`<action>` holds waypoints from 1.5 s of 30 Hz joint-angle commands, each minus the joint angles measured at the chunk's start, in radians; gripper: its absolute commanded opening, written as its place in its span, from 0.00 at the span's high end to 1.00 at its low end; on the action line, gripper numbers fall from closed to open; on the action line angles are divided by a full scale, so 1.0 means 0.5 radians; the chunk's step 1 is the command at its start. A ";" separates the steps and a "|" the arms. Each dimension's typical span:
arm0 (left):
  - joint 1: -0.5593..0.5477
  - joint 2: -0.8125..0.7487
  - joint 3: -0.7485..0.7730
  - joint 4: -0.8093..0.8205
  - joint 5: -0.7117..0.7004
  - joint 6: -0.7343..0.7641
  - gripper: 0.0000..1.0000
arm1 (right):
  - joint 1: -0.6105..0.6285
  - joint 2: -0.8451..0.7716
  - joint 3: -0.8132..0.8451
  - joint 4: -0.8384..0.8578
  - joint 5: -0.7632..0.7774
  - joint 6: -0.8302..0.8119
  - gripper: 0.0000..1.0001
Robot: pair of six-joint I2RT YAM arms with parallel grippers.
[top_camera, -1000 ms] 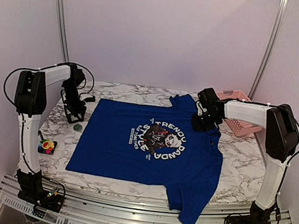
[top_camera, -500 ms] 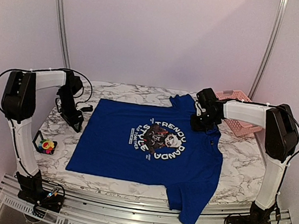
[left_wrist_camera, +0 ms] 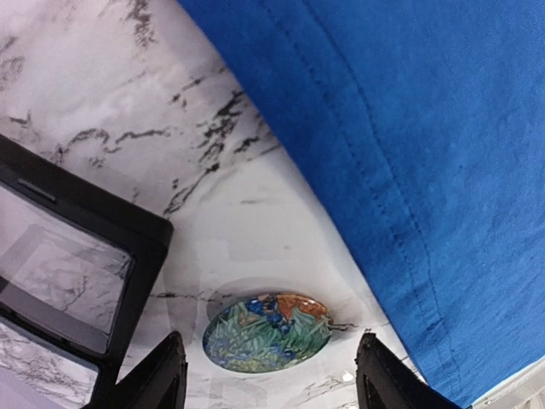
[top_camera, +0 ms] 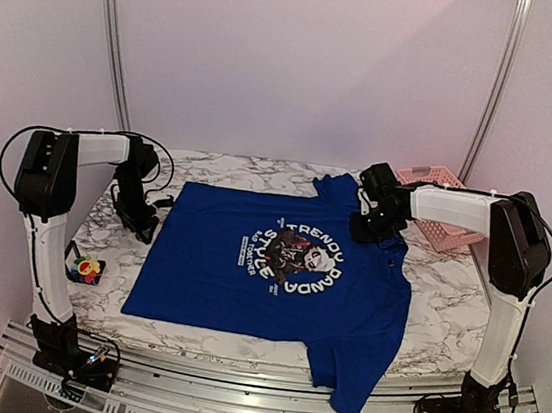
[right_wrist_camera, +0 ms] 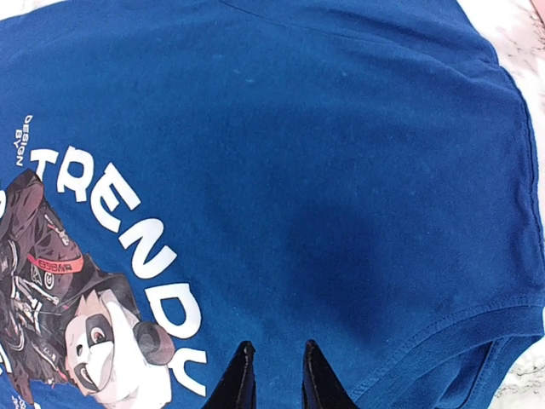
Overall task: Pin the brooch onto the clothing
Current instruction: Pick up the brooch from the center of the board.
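Care: left gripper (left_wrist_camera: 271, 358), spread astride painted disc (left_wrist_camera: 266, 331), should clamp low (shirt (left_wrist_camera: 409, 128) at 3 o'clock); right gripper (right_wrist_camera: 278, 358) unclear.

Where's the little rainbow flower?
In the top view, the flower brooch sits near the marble table's front-left corner, just left of the blue T-shirt.

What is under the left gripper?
An oval flower-painted disc lies on the marble table between the open fingers, beside the blue T-shirt. In the top view the left gripper hides it.
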 commanded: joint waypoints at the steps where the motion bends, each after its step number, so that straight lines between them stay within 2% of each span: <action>1: -0.018 0.074 0.056 0.048 0.011 -0.014 0.33 | 0.016 0.029 0.034 -0.033 0.034 -0.027 0.81; 15: -0.059 0.058 -0.045 0.007 -0.022 -0.004 0.38 | 0.019 0.031 0.039 -0.035 0.027 -0.033 0.80; 24: -0.128 0.017 -0.129 0.070 -0.158 0.016 0.50 | 0.021 0.032 0.036 -0.038 0.024 -0.033 0.80; 33: -0.132 -0.035 -0.119 0.090 -0.191 0.018 0.58 | 0.021 0.032 0.030 -0.047 0.028 -0.030 0.80; 45: -0.115 -0.150 -0.014 0.057 -0.113 0.043 0.61 | 0.019 0.005 0.033 -0.049 0.034 -0.035 0.80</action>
